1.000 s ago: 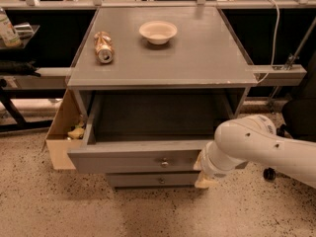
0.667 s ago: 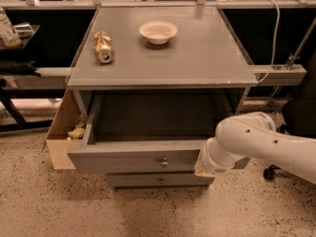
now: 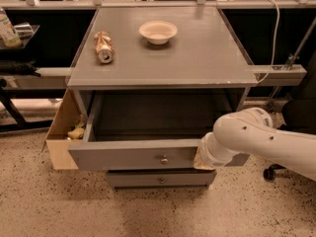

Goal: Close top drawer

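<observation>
Closure is judged unfinished; top drawer is seen wide open; gripper is set against its front, 3 o'clock of knob; its grip cannot be told.

You have on view, by colour:
- top drawer: flat grey front, dark grey inside
- knob: silver
- lower drawer: the same grey
- counter: plain matte grey
- bowl: cream-white, unpatterned
- can: copper-tan mottled with white
- arm: glossy white with a few small dark dots
- claw: pale yellowish cream, at the right part of the top drawer's front panel
- box: tan cardboard
- floor: beige, speckled with dark flecks
</observation>
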### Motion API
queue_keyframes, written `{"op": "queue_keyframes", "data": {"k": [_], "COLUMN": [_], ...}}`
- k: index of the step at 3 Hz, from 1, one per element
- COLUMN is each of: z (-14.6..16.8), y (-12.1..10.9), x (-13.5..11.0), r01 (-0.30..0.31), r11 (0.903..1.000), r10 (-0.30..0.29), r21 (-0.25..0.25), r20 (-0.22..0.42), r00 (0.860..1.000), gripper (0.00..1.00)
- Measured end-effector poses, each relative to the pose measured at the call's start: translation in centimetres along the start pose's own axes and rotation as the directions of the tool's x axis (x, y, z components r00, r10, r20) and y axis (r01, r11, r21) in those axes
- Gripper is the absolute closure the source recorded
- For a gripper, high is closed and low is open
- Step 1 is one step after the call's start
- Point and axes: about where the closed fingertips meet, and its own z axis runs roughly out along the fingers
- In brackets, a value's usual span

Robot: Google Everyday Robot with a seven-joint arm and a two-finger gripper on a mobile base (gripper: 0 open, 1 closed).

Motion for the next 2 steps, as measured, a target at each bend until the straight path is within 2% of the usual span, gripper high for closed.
{"op": "queue_keyframes", "data": {"k": [1,2], "z": [0.05,0.05], "y": [-0.27,-0.27], "x": [-0.02,-0.02], "r01": [-0.001,-0.001], "r11": [1.0,1.0], "r10": [0.001,0.001], "r21": [0.006,0.006], "r20": [0.001,0.001], "r00": [1.0,1.0], "gripper": [1.0,0.82]}}
